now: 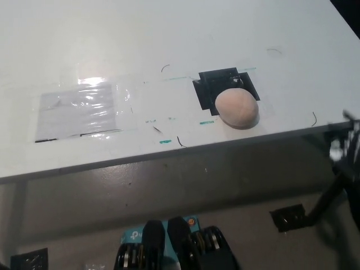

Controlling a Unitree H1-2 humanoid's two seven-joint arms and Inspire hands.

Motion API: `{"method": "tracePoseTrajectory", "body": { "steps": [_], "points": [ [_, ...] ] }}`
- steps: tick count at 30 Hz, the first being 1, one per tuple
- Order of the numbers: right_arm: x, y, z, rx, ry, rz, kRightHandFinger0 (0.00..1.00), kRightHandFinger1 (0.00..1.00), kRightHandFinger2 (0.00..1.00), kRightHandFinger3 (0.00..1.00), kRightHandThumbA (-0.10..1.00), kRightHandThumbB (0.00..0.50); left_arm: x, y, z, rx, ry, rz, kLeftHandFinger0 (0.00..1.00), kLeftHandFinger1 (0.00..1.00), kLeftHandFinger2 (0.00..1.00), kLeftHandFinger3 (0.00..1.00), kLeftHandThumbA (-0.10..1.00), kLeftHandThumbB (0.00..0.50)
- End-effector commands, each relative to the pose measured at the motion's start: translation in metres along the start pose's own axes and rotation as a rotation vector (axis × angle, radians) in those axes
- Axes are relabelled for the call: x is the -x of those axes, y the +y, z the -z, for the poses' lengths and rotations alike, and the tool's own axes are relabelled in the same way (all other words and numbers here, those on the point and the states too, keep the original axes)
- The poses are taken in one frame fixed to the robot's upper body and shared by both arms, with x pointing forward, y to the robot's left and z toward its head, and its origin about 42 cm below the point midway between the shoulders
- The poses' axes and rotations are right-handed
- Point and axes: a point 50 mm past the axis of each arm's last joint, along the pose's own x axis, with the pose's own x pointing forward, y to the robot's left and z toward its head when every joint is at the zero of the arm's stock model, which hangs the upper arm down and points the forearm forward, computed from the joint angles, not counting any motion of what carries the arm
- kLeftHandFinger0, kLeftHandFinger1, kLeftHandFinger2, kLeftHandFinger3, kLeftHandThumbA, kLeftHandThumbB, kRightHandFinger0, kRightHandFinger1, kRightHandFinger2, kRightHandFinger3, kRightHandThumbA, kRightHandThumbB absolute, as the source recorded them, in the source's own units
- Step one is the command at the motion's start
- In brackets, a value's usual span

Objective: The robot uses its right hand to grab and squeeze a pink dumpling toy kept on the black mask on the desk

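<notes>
No readable writing anywhere. Right robot hand [347, 151] blurred at the worktop's [169, 45] near right edge, fingers' state impossible to tell. Well left of it, clear of contact, dumpling [237, 108] resting on the mask's [225, 84] near right corner, long axis running left-far to right-near. Plastic sheet [79, 111] much farther left.

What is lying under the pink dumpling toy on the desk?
The pink dumpling toy sits on the black mask, overlapping its front-right part onto the white desk. The part of the mask beneath it is hidden.
</notes>
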Motion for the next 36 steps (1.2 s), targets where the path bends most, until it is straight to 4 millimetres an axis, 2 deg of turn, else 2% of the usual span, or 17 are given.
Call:
{"method": "tracePoseTrajectory", "body": {
  "steps": [1, 2, 3, 5, 6, 10, 12, 13, 15, 18, 20, 21, 22, 23, 28, 31, 36],
  "points": [
    [-0.02, 0.002, -0.046, 0.043, -0.117, -0.053, 0.45, 0.61, 0.78, 0.97, -0.05, 0.107, 0.001, 0.006, -0.013, 0.004, -0.055, 0.0, 0.0, 0.0, 0.0, 0.0, 0.72, 0.5],
    [-0.031, 0.008, -0.064, 0.066, -0.158, -0.055, 0.48, 0.63, 0.77, 0.95, 0.01, 0.12, 0.001, 0.007, -0.013, 0.005, -0.055, 0.004, 0.0, 0.0, 0.0, 0.0, 0.71, 0.5],
    [-0.035, 0.01, -0.068, 0.07, -0.166, -0.058, 0.49, 0.65, 0.77, 0.95, 0.02, 0.123, 0.001, 0.006, -0.013, 0.0, -0.052, -0.001, 0.0, 0.0, 0.0, 0.0, 0.73, 0.5],
    [-0.043, 0.014, -0.077, 0.081, -0.188, -0.062, 0.49, 0.65, 0.77, 0.95, 0.02, 0.125, 0.001, 0.006, -0.013, 0.002, -0.053, 0.002, 0.0, 0.0, 0.0, 0.0, 0.72, 0.5],
    [-0.054, 0.022, -0.087, 0.065, -0.217, -0.069, 0.44, 0.59, 0.73, 0.91, 0.02, 0.146, 0.001, 0.006, -0.012, 0.011, -0.047, -0.009, 0.0, 0.0, 0.0, 0.0, 0.7, 0.5],
    [-0.071, 0.04, -0.103, 0.105, -0.274, -0.126, 0.37, 0.49, 0.65, 0.83, 0.01, 0.162, 0.001, 0.006, -0.013, 0.007, -0.054, 0.008, 0.0, 0.0, 0.0, 0.0, 0.71, 0.5],
    [-0.075, 0.045, -0.106, 0.117, -0.276, -0.143, 0.38, 0.49, 0.63, 0.81, 0.01, 0.174, 0.0, 0.007, -0.014, 0.005, -0.052, 0.005, 0.0, 0.0, 0.0, 0.0, 0.71, 0.5],
    [-0.085, 0.056, -0.113, 0.223, -0.288, -0.193, 0.35, 0.47, 0.65, 0.83, 0.12, 0.174, 0.0, 0.006, -0.014, 0.004, -0.053, 0.005, 0.0, 0.0, 0.0, 0.0, 0.72, 0.5],
    [-0.087, 0.058, -0.114, 0.231, -0.291, -0.202, 0.35, 0.47, 0.65, 0.84, 0.13, 0.175, 0.0, 0.007, -0.015, 0.002, -0.054, 0.005, 0.0, 0.0, 0.0, 0.0, 0.72, 0.5],
    [-0.099, 0.074, -0.123, 0.334, -0.306, -0.288, 0.55, 0.61, 0.74, 0.95, 0.2, 0.225, 0.001, 0.006, -0.016, -0.009, -0.056, 0.007, 0.0, 0.0, 0.0, 0.0, 0.74, 0.5],
    [-0.1, 0.075, -0.123, 0.346, -0.308, -0.295, 0.58, 0.63, 0.75, 0.96, 0.2, 0.228, 0.001, 0.005, -0.016, -0.008, -0.056, 0.007, 0.0, 0.0, 0.0, 0.0, 0.73, 0.5],
    [-0.102, 0.078, -0.126, 0.377, -0.308, -0.303, 0.66, 0.7, 0.79, 0.96, 0.22, 0.241, 0.001, 0.005, -0.015, -0.002, -0.055, 0.007, 0.0, 0.0, 0.0, 0.0, 0.73, 0.5],
    [-0.104, 0.084, -0.13, 0.42, -0.3, -0.325, 0.93, 0.94, 0.94, 1.0, 0.27, 0.263, -0.001, 0.006, -0.015, -0.001, -0.05, 0.005, 0.0, 0.0, 0.0, 0.0, 0.73, 0.5],
    [-0.106, 0.088, -0.131, 0.448, -0.303, -0.341, 1.0, 1.0, 1.0, 1.0, 0.32, 0.28, -0.001, 0.007, -0.014, -0.003, -0.056, 0.009, 0.0, 0.0, 0.0, 0.0, 0.73, 0.5],
    [-0.112, 0.095, -0.126, 0.569, -0.309, -0.388, 1.0, 1.0, 1.0, 1.0, 0.46, 0.317, -0.001, 0.005, -0.015, 0.001, -0.049, 0.001, 0.0, 0.0, 0.0, 0.0, 0.73, 0.5],
    [-0.117, 0.103, -0.122, 0.589, -0.253, -0.413, 1.0, 1.0, 1.0, 1.0, 0.52, 0.397, -0.001, 0.005, -0.016, 0.007, -0.054, 0.006, 0.0, 0.0, 0.0, 0.0, 0.72, 0.5],
    [-0.122, 0.116, -0.112, 0.638, -0.215, -0.412, 1.0, 1.0, 1.0, 1.0, 0.53, 0.428, -0.001, 0.005, -0.016, 0.0, -0.058, 0.001, 0.0, 0.0, 0.0, 0.0, 0.75, 0.5]
  ]
}}
